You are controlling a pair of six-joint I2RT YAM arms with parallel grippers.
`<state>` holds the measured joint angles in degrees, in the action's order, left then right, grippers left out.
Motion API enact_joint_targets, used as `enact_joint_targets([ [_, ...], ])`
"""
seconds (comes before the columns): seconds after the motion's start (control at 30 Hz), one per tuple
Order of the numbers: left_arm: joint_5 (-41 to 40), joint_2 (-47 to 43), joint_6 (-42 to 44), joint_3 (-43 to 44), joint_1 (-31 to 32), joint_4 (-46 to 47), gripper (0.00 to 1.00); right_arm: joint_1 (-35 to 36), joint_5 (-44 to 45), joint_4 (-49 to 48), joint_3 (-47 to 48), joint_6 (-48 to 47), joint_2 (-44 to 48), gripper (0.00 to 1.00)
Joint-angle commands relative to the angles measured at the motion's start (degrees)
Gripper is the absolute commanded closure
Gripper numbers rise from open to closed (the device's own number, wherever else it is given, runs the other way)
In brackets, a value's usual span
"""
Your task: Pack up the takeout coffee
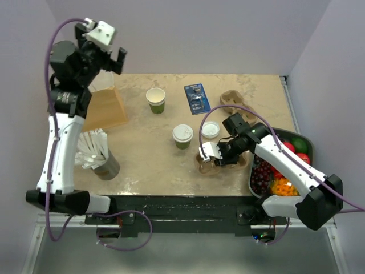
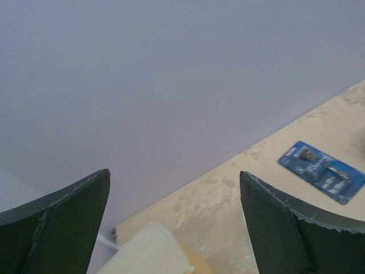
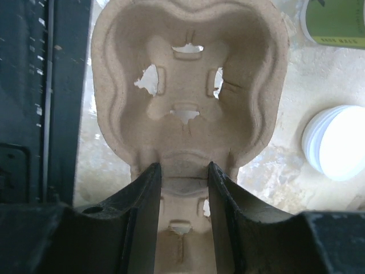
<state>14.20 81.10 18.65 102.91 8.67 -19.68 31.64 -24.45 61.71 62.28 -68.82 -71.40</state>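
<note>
Right claw [image 3: 183, 168] pinches the centre ridge of the pulp cup carrier [image 3: 185, 85]; left claw [image 2: 174, 173] gapes wide, raised near the back wall.
Takeout coffee [image 1: 182, 136] stands lidded mid-table, just left of the carrier and near a loose white lid [image 1: 210, 130]. Blue blister card [image 2: 322, 171]: print too small to read.

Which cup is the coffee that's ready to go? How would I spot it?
Look at the middle of the tan table. Two green cups stand there; the takeout coffee is the one nearer the robot, beside the loose white lid. Only it wears a white lid; the other cup is open.
</note>
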Motion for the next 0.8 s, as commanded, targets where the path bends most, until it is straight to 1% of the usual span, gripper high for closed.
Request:
enact_joint_targets([
  [0.0, -2.25, -9.28, 5.68, -2.36, -6.81, -3.51, 0.0, 0.88, 3.27, -6.16, -2.69, -3.95, -2.68, 1.0],
  [0.07, 0.03, -12.09, 6.3, -4.29, -8.39, -6.75, 0.0, 1.23, 3.09, -8.61, -4.26, -3.61, -3.66, 1.0],
  [0.13, 4.24, -13.07, 6.83, -4.83, -8.67, -10.09, 0.0, 1.76, 3.09, -9.94, -5.41, -3.34, -5.06, 1.0],
  [0.17, 11.05, -13.59, 7.88, -5.09, -8.67, -14.12, 0.0, 1.85, 3.18, -11.34, -6.37, -3.43, -5.42, 1.0],
  [0.2, 15.21, -13.69, 9.02, -5.09, -8.67, -16.42, 0.0, 1.94, 3.35, -12.13, -6.9, -2.91, -5.77, 1.0],
  [0.23, 19.34, -13.69, 10.42, -5.09, -8.67, -18.88, 0.0, 2.02, 3.53, -12.75, -7.26, -2.64, -6.38, 0.98],
  [0.27, 25.03, -13.69, 12.53, -5.79, -8.67, -22.82, 0.0, 2.02, 3.53, -13.45, -7.7, -2.55, -6.56, 0.95],
  [0.33, 27.89, -13.86, 10.89, -7.8, -8.67, -23.73, 0.0, 2.11, 3.62, -13.9, -8.14, -2.2, -6.83, 0.88],
  [0.37, 31.73, -13.95, 11.14, -10.69, -8.67, -24.69, 0.0, 2.2, 3.62, -14.25, -8.49, -1.85, -6.74, 0.81],
  [0.4, 33.51, -14.13, 11.31, -12.54, -8.67, -24.88, 0.0, 2.11, 3.7, -14.25, -8.58, -1.15, -6.65, 0.67],
  [0.43, 34.05, -14.39, 11.14, -14.74, -7.1, -24.79, 0.01, 2.11, 3.62, -14.17, -8.67, -0.62, -6.13, 0.6],
  [0.47, 32.14, -15.17, 9.31, -19.63, -5.61, -22.62, 0.01, 2.11, 3.7, -13.9, -8.41, 0.08, -5.86, 0.55],
  [0.5, 30.56, -15.88, 8.42, -22.46, -3.68, -21.03, 0.02, 2.11, 3.53, -13.64, -8.14, 1.83, -5.51, 0.46],
  [0.53, 28.97, -16.76, 7.46, -25.45, 1.22, -19.1, 0.02, 2.11, 3.01, -13.29, -7.79, 2.71, -4.99, 0.43],
  [0.57, 26.0, -18.5, 5.71, -31.4, 3.96, -14.64, 0.01, 2.2, 2.74, -12.76, -7.18, 3.59, -4.02, 0.41],
  [0.6, 24.14, -19.13, 4.65, -33.98, 6.6, -12.33, 0.01, 2.11, 2.65, -12.58, -6.83, 5.25, -3.41, 0.36],
  [0.63, 22.21, -19.31, 3.24, -36.1, 10.45, -10.22, 0.01, 2.11, 2.22, -12.23, -6.56, 5.79, -2.79, 0.34],
  [0.67, 19.06, -18.36, 0.18, -38.9, 11.45, -7.5, 0.02, 2.11, 2.21, -11.88, -6.3, 6.15, -1.65, 0.31],
  [0.7, 17.63, -17.82, -0.89, -40.06, 11.81, -6.61, 0.02, 2.11, 2.21, -11.97, -6.21, 7.46, -1.12, 0.27],
  [0.77, 14.39, -18.08, -2.39, -45.5, 12.16, -2.22, 0.02, 2.11, 2.21, -11.62, -5.51, 8.78, -0.24, 0.25],
])
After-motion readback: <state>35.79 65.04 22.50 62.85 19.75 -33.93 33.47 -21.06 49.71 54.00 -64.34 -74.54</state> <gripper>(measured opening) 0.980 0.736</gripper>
